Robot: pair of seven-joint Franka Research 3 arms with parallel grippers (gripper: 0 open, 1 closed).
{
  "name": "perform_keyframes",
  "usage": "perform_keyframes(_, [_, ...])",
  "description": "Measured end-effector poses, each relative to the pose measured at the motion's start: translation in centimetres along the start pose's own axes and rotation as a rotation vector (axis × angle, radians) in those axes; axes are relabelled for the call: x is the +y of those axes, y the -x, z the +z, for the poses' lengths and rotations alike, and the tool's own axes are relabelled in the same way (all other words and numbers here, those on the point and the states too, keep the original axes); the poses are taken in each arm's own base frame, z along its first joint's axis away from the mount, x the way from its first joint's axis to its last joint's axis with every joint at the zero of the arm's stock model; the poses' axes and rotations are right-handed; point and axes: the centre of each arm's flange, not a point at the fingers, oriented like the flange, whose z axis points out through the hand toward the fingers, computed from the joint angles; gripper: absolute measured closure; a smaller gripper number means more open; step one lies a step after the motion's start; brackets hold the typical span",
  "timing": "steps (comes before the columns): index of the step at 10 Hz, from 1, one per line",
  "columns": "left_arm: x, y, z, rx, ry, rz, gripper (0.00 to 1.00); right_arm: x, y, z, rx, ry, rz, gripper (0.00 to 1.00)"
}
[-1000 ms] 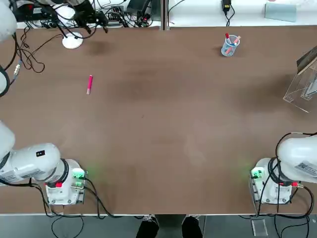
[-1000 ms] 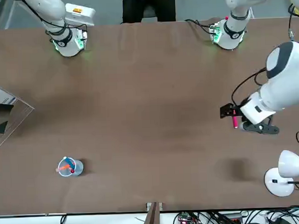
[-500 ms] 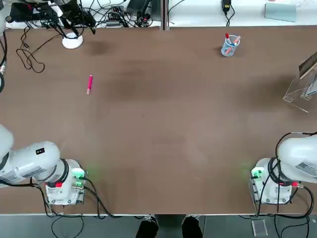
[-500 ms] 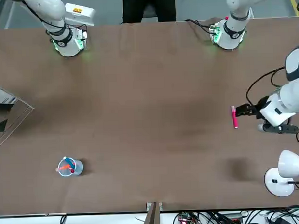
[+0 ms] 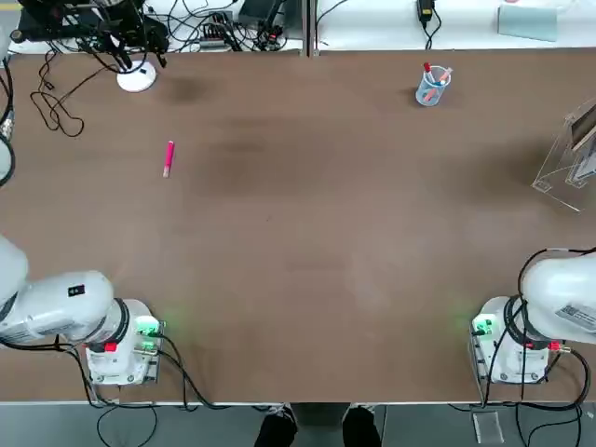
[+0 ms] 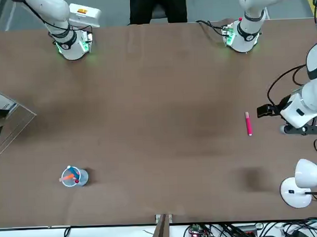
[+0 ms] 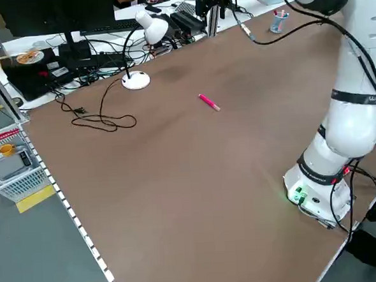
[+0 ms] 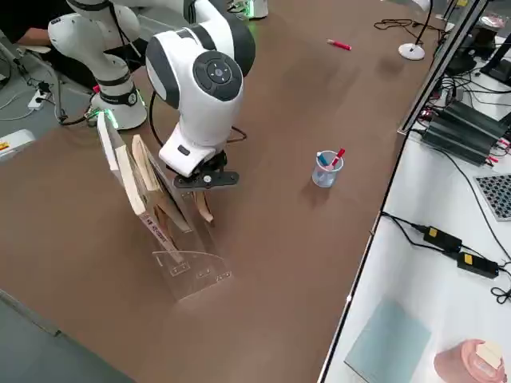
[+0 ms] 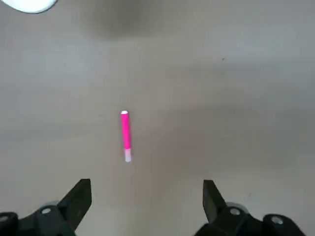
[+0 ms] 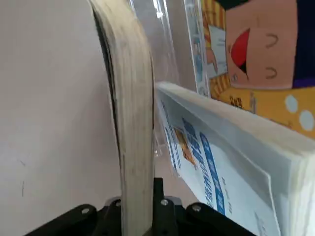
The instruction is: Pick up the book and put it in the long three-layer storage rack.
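The clear acrylic rack [image 8: 188,267] stands at the table's far right edge [image 5: 559,172], at the left edge of the front view [image 6: 15,121]. My right gripper [image 8: 195,171] hangs at the rack's open side. In the right wrist view it [image 10: 135,206] is shut on the thin book [image 10: 130,123], seen edge-on and upright beside a clear panel [image 10: 165,54]. My left gripper [image 6: 262,110] hovers high over the table's left side, open and empty [image 9: 147,206], with nothing between its fingers.
A pink pen [image 5: 169,158] lies below the left gripper [image 9: 126,135]. A clear cup with pens [image 5: 432,86] stands far right of centre. A white lamp [image 5: 136,77] and cables sit far left. Other books [image 10: 256,49] fill the rack. A person [image 6: 157,6] stands behind the arm bases.
My left gripper has drawn away from the pink pen toward the robot's left. At the rack, the book has shifted slightly toward the table's right edge.
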Motion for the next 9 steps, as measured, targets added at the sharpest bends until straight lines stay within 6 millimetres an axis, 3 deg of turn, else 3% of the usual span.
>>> perform_keyframes(6, [-2.2,2.7,-1.3,0.002,-0.056,-0.051,0.01,-0.6,-1.2,1.6,0.004,-0.001,0.045,0.85])
perform_keyframes(9, [-4.1,3.7,-3.0,0.015,-0.072,-0.057,0.00,-0.8,-1.6,1.9,0.015,-0.005,0.047,0.85])
